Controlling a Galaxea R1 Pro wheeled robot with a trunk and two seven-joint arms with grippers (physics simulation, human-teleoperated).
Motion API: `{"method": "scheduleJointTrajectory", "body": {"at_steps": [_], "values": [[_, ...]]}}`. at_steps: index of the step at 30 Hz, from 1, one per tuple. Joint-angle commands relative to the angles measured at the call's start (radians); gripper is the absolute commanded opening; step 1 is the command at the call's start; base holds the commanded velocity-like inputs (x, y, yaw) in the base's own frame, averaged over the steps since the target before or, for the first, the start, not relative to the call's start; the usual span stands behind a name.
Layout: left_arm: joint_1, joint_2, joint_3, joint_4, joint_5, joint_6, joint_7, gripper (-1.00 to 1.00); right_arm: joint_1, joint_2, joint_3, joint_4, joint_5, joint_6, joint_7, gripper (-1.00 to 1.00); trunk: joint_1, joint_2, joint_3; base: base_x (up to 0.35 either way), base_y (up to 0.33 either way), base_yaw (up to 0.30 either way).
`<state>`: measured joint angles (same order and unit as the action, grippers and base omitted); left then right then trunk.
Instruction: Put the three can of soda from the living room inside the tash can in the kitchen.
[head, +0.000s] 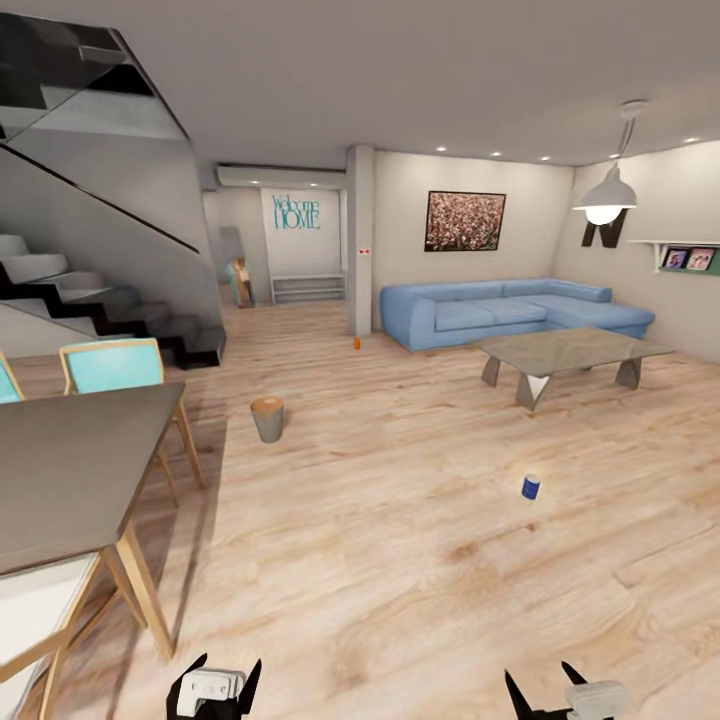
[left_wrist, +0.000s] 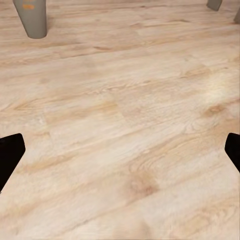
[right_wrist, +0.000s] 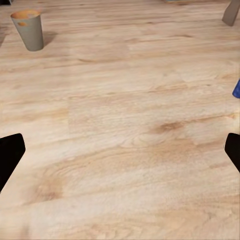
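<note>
On the wood floor a dark blue can of soda (head: 530, 487) stands upright, ahead of me and to the right; its edge shows in the right wrist view (right_wrist: 237, 88). An orange can of soda (head: 357, 343) stands far off near the white pillar. The grey tash can (head: 267, 418) with its coppery inside stands on the floor left of centre, also seen from the right wrist (right_wrist: 29, 30) and the left wrist (left_wrist: 31, 17). My left gripper (head: 213, 688) and right gripper (head: 560, 698) hang low at the frame's bottom edge, both open and empty, well short of the cans.
A grey dining table (head: 70, 470) with turquoise chairs (head: 112, 365) stands close on the left. A glass coffee table (head: 572, 350) and blue sofa (head: 510, 312) sit at the right rear. Dark stairs (head: 110, 310) rise at the left. Open plank floor lies ahead.
</note>
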<state>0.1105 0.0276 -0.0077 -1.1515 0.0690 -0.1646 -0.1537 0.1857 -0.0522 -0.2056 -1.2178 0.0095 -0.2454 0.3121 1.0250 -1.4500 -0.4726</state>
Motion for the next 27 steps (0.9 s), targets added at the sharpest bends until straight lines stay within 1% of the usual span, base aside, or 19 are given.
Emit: {"method": "scheduleJointTrajectory", "body": {"at_steps": [1, 14, 21, 27], "values": [[0.0, 0.0, 0.0, 0.001, 0.0, 0.0, 0.0, 1.0, 0.0, 0.0, 0.002, 0.001, 0.0, 0.0, -0.001, 1.0, 0.0, 0.0, 0.0, 0.319, 0.0, 0.0], [0.0, 0.0, 0.0, 0.02, 0.001, -0.001, 0.0, 1.0, 0.0, -0.001, 0.009, 0.008, 0.0, -0.042, -0.002, 1.0, 0.0, 0.0, 0.0, 0.319, 0.0, 0.0], [-0.001, 0.0, 0.0, 0.022, 0.0, -0.001, 0.0, 1.0, 0.0, -0.001, 0.01, -0.003, 0.001, -0.047, 0.0, 1.0, 0.0, 0.0, 0.0, 0.319, -0.003, 0.0], [-0.001, 0.0, 0.0, 0.022, 0.0, -0.001, 0.0, 1.0, 0.0, 0.0, 0.011, -0.006, 0.001, -0.047, 0.0, 1.0, 0.0, 0.0, 0.0, 0.319, -0.072, 0.0]]}}
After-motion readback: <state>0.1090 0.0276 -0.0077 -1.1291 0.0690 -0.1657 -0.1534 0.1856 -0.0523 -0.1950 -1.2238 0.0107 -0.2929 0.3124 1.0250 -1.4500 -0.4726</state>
